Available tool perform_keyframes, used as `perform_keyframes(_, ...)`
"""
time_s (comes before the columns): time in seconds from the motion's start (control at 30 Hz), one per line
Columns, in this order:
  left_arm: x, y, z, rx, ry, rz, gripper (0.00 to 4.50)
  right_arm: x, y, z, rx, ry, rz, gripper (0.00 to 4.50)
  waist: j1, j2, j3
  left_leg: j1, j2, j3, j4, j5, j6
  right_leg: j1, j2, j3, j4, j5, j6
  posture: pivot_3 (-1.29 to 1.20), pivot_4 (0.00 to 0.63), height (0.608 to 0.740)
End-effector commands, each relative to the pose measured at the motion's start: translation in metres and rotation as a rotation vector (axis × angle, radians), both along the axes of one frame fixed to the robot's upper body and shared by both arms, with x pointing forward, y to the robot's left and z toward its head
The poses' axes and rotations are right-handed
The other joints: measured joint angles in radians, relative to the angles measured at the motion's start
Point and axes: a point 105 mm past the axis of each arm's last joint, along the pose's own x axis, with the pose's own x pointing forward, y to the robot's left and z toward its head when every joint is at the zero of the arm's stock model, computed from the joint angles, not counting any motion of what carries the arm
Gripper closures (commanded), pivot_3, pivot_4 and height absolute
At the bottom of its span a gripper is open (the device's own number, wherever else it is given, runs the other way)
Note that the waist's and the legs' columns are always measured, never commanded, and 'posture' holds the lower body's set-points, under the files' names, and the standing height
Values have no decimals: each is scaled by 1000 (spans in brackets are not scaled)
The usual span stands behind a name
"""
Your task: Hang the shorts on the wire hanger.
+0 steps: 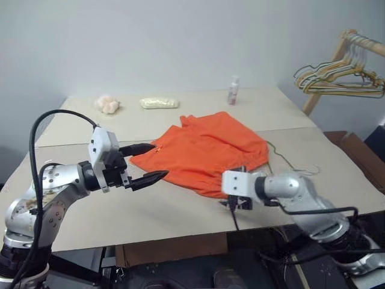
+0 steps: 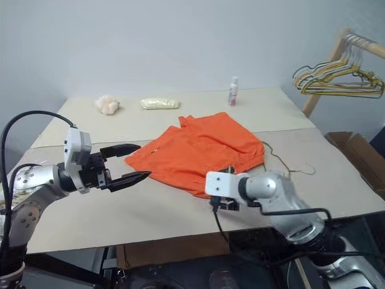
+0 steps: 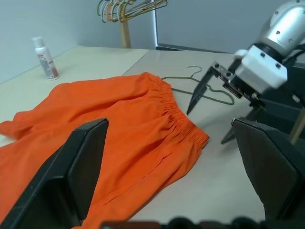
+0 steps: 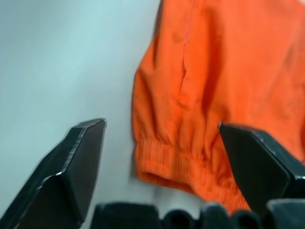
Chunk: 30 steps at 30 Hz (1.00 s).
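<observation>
The orange shorts (image 1: 204, 150) lie spread flat in the middle of the table, elastic waistband toward the near right. The thin wire hanger (image 3: 192, 68) lies on the table just right of the waistband, partly tucked against the fabric. My left gripper (image 1: 159, 160) hovers open and level at the shorts' left edge, nothing between its fingers. My right gripper (image 4: 162, 125) is open wide and angled down over the waistband corner (image 4: 181, 167), holding nothing. In the left wrist view the right gripper (image 3: 209, 119) stands just off the waistband, beside the hanger.
A small spray bottle (image 1: 233, 90), a pale yellow bundle (image 1: 159, 103) and a fluffy peach lump (image 1: 108, 104) sit along the table's far side. A wooden rack with bunched coloured wire hangers (image 1: 340, 75) stands at the far right. A cardboard box (image 1: 361, 156) sits beyond the right edge.
</observation>
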Motion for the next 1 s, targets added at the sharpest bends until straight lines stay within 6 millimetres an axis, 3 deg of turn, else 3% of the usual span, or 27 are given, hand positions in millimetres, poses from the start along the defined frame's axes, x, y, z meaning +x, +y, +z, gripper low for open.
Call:
perform_keyframes(0.03, -1, -3, 10, 5, -42, -16, 0, 9, 5, -3, -92, -74, -103, 146, 6, 0, 0, -2, -1, 0, 1, 0, 0, -5, -1, 0, 1, 0, 0, -187, 0, 740)
perform_keyframes(0.17, -1, -3, 10, 5, -42, -14, 0, 24, -2, -17, -217, -119, -193, 146, 6, 0, 0, -7, -2, 0, 1, 0, 0, -10, -2, -1, 2, 0, 0, -182, 0, 740)
perform_keyframes(0.27, -1, -3, 10, 5, -43, -10, 0, 34, -9, -21, -283, -160, -225, 719, 4, 0, 0, -7, -2, 0, 1, 0, 0, -9, -1, -1, 3, 0, 0, -179, 0, 740)
perform_keyframes(0.43, -1, -3, 9, 12, -44, -4, 0, 44, -14, -19, -321, -203, -231, 2367, 3, 0, 0, -6, -3, 0, 1, 0, 0, -8, -1, -1, 2, 0, 0, -176, 0, 740)
perform_keyframes(0.63, 7, 2, -9, 175, -80, 20, 0, 55, -20, -9, -321, -278, -192, 4483, -5, 0, 0, -7, -3, 1, 1, 0, 0, -8, 0, -1, 3, 0, 0, -178, 0, 740)
perform_keyframes(0.83, 23, 25, -50, 536, -155, 1, 0, 46, -30, 10, -241, -300, 15, 4483, -4, 0, 0, -7, -3, 1, 0, 0, 0, -8, 1, -1, 1, 0, 0, -192, 0, 740)
perform_keyframes(1.0, 45, 37, -83, 814, -291, -50, 0, 34, -46, 23, -212, -260, 90, 4483, -3, 0, 0, -7, -2, 2, 1, 0, 0, -7, 1, -1, 0, 0, 0, -204, 0, 740)
